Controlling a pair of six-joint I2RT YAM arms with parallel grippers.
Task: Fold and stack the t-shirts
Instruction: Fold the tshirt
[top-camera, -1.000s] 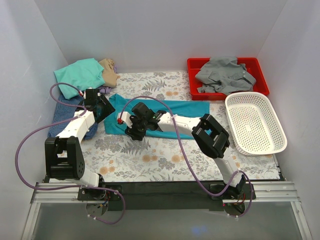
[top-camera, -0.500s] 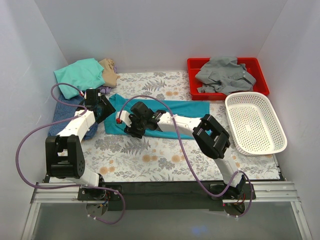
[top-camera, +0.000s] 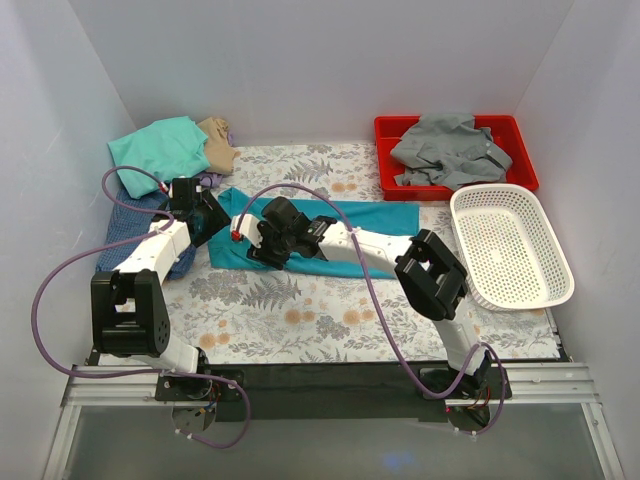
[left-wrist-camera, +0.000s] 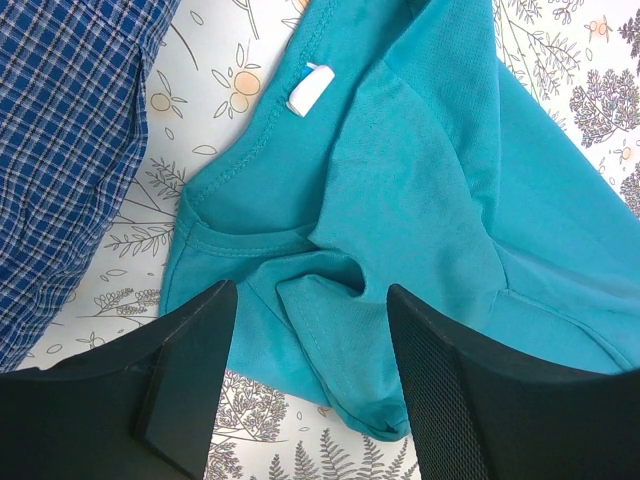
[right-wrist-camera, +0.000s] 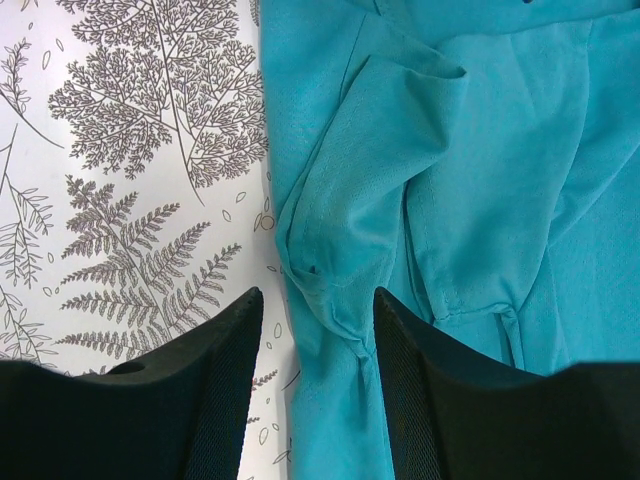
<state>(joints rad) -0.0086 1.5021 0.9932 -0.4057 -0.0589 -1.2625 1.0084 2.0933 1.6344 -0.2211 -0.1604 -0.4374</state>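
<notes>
A deep-teal t-shirt (top-camera: 372, 216) lies stretched across the flowered table, with its collar and white tag (left-wrist-camera: 308, 90) at the left end. My left gripper (top-camera: 206, 220) is open over that end; in the left wrist view (left-wrist-camera: 312, 400) its jaws stand either side of a folded teal edge (left-wrist-camera: 340, 330). My right gripper (top-camera: 258, 250) is open at the shirt's near-left edge; in the right wrist view (right-wrist-camera: 318, 385) its jaws straddle a bunched fold (right-wrist-camera: 330, 290). Neither jaw pair has closed on the cloth.
A blue-checked shirt (top-camera: 125, 238) lies under my left arm, also in the left wrist view (left-wrist-camera: 60, 150). Mint green (top-camera: 155, 150), tan (top-camera: 216, 140) and lilac (top-camera: 211, 181) shirts sit at the back left. A grey shirt (top-camera: 445, 150) fills the red tray (top-camera: 386, 186). A white mesh basket (top-camera: 510, 245) stands at the right.
My right gripper has risen slightly above the teal shirt's near-left edge. The left arm has stayed put.
</notes>
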